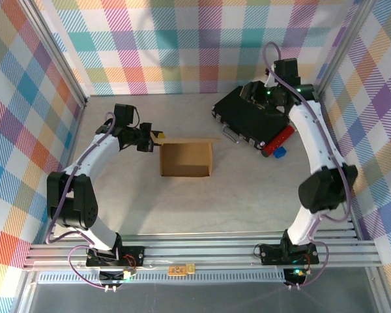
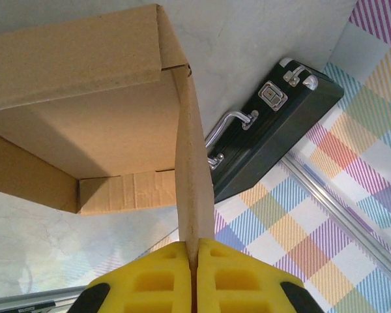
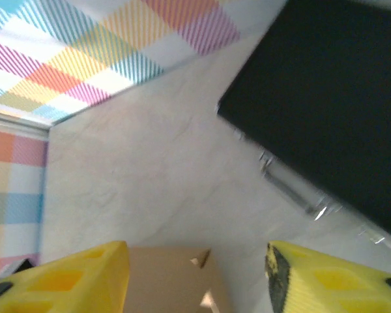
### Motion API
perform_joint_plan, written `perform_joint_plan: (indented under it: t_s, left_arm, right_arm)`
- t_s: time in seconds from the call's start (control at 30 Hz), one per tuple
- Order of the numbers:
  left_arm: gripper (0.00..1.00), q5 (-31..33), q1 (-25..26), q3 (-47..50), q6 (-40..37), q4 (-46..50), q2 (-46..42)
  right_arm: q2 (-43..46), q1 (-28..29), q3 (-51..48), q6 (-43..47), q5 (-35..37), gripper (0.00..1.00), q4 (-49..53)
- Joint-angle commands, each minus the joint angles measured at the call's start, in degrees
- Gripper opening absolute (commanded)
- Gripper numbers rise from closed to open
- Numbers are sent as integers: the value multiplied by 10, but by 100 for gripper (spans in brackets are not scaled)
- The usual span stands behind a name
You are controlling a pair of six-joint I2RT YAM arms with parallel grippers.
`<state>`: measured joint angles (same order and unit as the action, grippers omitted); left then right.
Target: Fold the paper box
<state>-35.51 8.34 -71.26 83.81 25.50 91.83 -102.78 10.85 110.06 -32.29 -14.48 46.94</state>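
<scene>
Top and wrist views. We see the paper box [image 1: 186,160] near the middle of the table [image 1: 117,202], open side up, with the black case [image 1: 247,116] beyond it to the right. The left gripper [image 2: 194,248] is clamped on a cardboard flap at the box's far left corner, seen edge-on in the left wrist view. The right gripper [image 3: 197,255], near the case, has its fingers apart and grips nothing.

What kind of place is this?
Probably a robot test cell in a lab: a left arm and a right arm bolted to a metal rail, checkered walls closing in the table, with a cardboard box and a black case as props.
</scene>
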Motion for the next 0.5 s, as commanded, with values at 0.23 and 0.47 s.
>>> perform_joint_plan:
  t_s: [0.23,0.47]
  left_arm:
    - [0,-6,-5,1,-20,13,-7]
    - [0,-4,-5,2,-17,8,-6]
  right_arm:
    - [-125,49,55,-154,-201,49,153]
    - [-123,58,12,-155,-218,49,128]
